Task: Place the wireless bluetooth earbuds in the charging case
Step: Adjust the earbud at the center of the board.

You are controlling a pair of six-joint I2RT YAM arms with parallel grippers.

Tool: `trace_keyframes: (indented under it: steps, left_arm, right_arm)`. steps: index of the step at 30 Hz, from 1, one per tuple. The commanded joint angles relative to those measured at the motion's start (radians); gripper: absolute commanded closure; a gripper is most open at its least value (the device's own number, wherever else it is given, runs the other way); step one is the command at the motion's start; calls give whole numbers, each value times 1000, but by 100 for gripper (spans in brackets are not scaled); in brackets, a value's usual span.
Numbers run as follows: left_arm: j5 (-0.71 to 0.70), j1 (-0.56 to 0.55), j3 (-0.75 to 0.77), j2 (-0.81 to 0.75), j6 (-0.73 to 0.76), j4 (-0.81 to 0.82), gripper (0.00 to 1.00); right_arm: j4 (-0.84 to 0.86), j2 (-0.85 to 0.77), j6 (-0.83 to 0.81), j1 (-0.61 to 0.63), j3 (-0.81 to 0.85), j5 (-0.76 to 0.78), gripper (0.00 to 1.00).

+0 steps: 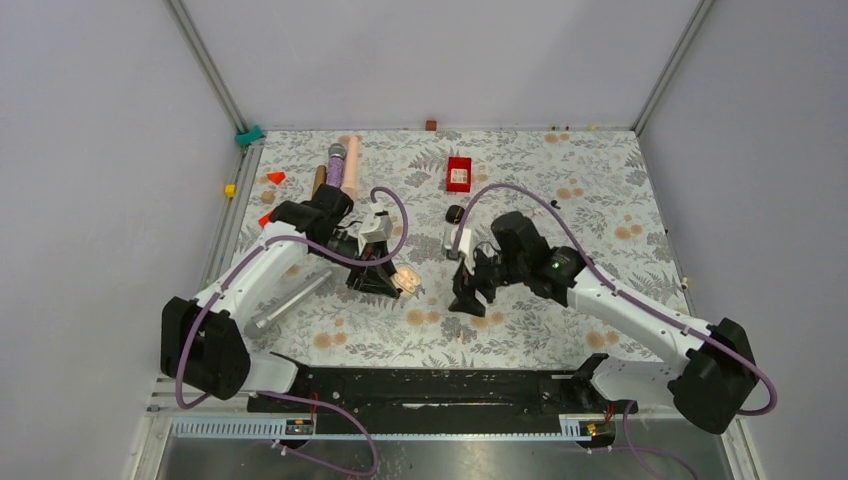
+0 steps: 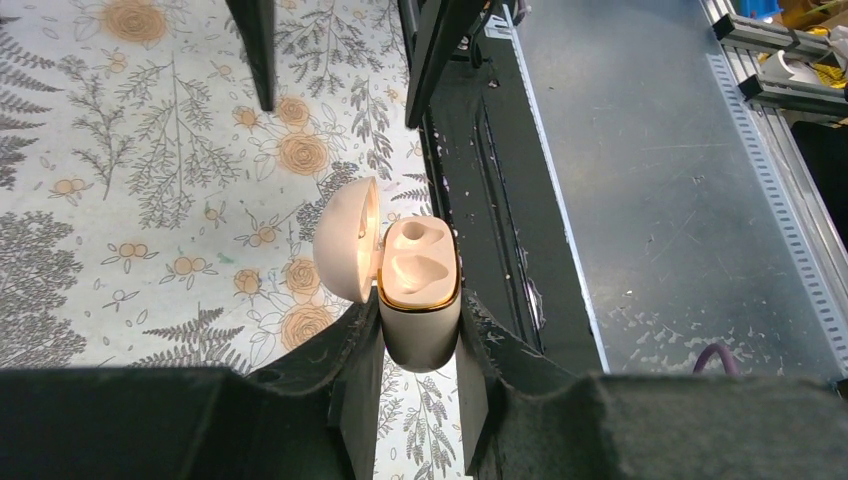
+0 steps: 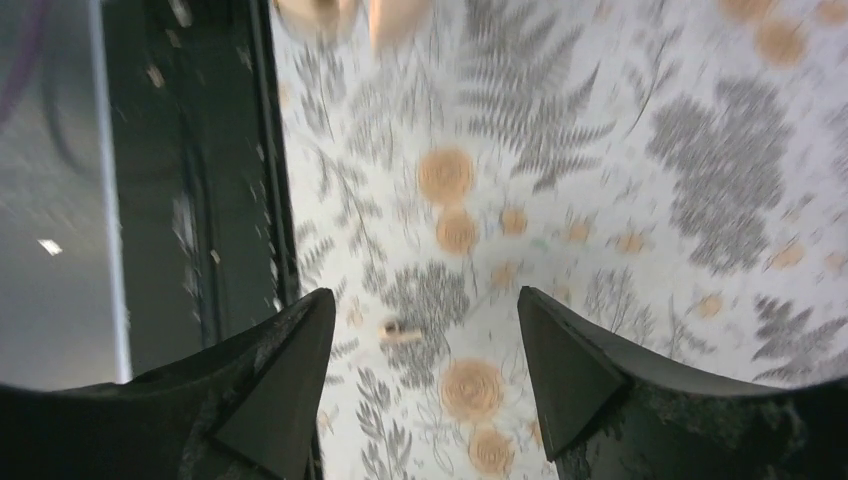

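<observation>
Step in hand: earbud pickup. Your left claw (image 2: 420,345) grips the open, empty charging case (image 2: 420,290) above the tabletop's (image 2: 150,200) near edge. Your right claw (image 3: 422,300) hangs open over a whitish earbud (image 3: 400,328) lying by that edge. Next: lower the right claw, close it on the earbud, and carry the earbud to the case.

Charging case (image 2: 420,335) smooth pale plastic, glossy gold rim; floral tablecloth (image 2: 120,200) matt; metal sheet (image 2: 660,200) scratched, dull

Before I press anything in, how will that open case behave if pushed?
The case, pinched by the left tool, looks smooth and rounded, so it may slip or twist. Its hinged lid stands open and could swing if bumped.
</observation>
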Motion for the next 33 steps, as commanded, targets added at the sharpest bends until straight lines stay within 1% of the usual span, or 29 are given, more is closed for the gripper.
trace_keyframes:
  steps: [1,5,8,11,15,16,20,22,28,30,33]
  left_arm:
    - [61,25,37,-54,26,1,100]
    - [63,42,38,-69,25,2,100]
    - [64,53,35,-72,28,0,100]
    - [66,61,34,-72,28,1,100]
    - [67,64,33,-69,28,2,100]
    - [66,64,34,-68,27,2,100]
    - [67,67,31,-71,30,1,100]
    - [70,68,29,-72,33,1,100]
    - [73,69,26,-72,34,1,100]
    - [74,70,26,-74,34,1,100]
    - [73,70,24,-75,36,1,100]
  right_arm:
    - [11,-34,-243,-4,-156,68,26]
    - [53,-86,-471,2,-268,54,26]
    - [48,-93,-635,10,-302,26,26]
    - [11,-51,-745,26,-272,19,26]
    - [-97,16,-983,68,-227,-3,27]
    - [-117,37,-1013,84,-214,8,27]
    - [-173,111,-1066,159,-167,73,33]
    - [-182,132,-1094,190,-164,111,34]
    - [-198,174,-1135,230,-166,154,38]
    - [-179,185,-1105,236,-166,154,39]
    - [-126,197,-994,245,-162,154,41]
